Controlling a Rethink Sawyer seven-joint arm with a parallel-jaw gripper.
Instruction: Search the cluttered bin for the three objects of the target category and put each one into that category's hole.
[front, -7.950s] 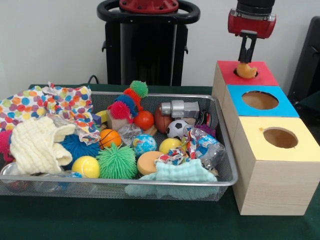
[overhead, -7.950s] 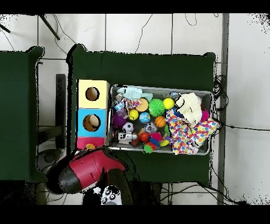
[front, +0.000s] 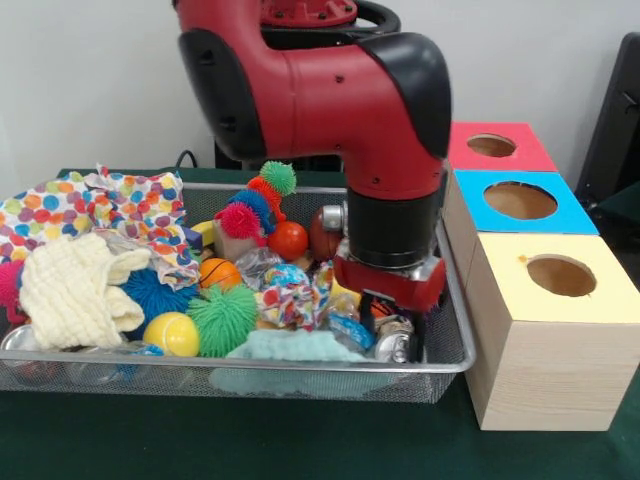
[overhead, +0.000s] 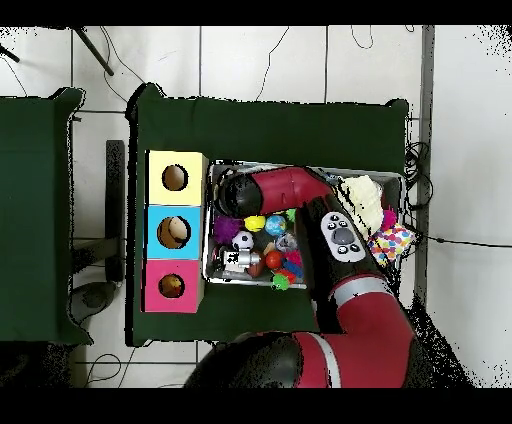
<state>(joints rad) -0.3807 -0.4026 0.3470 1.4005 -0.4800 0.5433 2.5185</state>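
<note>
The wire mesh bin (front: 300, 368) is full of clutter. My gripper (front: 395, 322) is lowered into its right end, next to the boxes, among crinkled wrappers and a silver object (front: 393, 345). The arm's wrist hides it in the overhead view, so I cannot tell whether it holds anything. No plush animal toy shows clearly; a pale yellow patch (front: 345, 291) by the gripper is too hidden to name. The red-topped hole (front: 491, 146) is the farthest box in the front view and shows in the overhead view (overhead: 172, 286) too.
Blue-topped (front: 520, 200) and yellow-topped (front: 560, 275) holes stand beside the bin. Spiky rubber balls, green (front: 222, 318) and blue (front: 155, 290), a yellow ball (front: 172, 334), an orange ball (front: 288, 240), a cream cloth (front: 70, 290) and a dotted cloth (front: 120, 205) fill the bin.
</note>
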